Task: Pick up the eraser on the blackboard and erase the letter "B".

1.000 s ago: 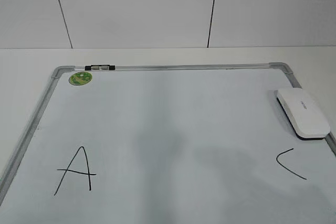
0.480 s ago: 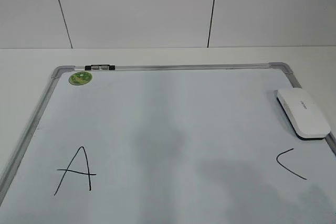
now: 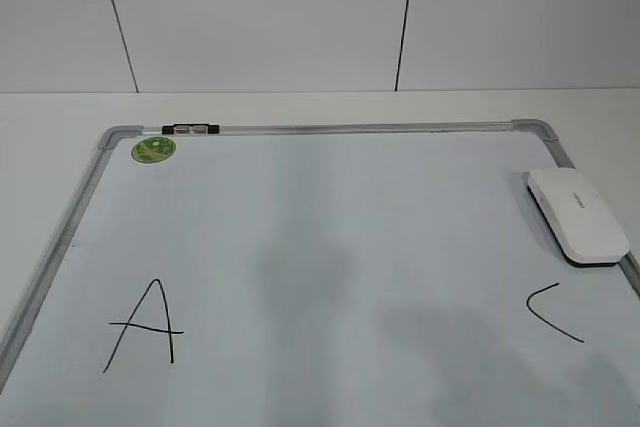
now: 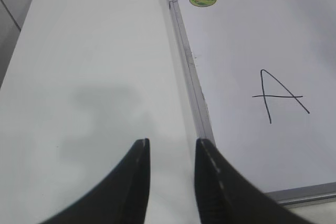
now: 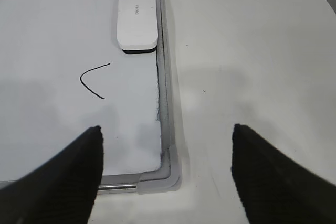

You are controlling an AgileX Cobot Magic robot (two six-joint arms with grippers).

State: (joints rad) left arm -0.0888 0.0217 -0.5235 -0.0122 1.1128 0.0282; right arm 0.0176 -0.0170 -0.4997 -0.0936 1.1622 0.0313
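The blackboard [image 3: 330,217] lies flat on the white table. The white eraser [image 3: 578,214] rests at its right edge, and shows in the right wrist view [image 5: 137,19] just beyond the "C" [image 5: 93,80]. No letter "B" shows in any view; the board is bare between the "A" [image 3: 145,327] and the "C" [image 3: 553,312]. My left gripper [image 4: 172,142] is open and empty over the table beside the board's left frame [image 4: 191,72]. My right gripper [image 5: 167,128] is wide open and empty above the board's near right corner [image 5: 168,171]. Neither gripper shows in the exterior view.
A round green sticker [image 3: 153,150] sits in the board's far left corner, with a small black-and-white piece [image 3: 190,129] on the top frame beside it. White table surrounds the board [image 4: 79,77]. A tiled wall [image 3: 300,17] stands behind.
Only the faint shadows on the board's near part shift slightly. The eraser and the letters have not moved.
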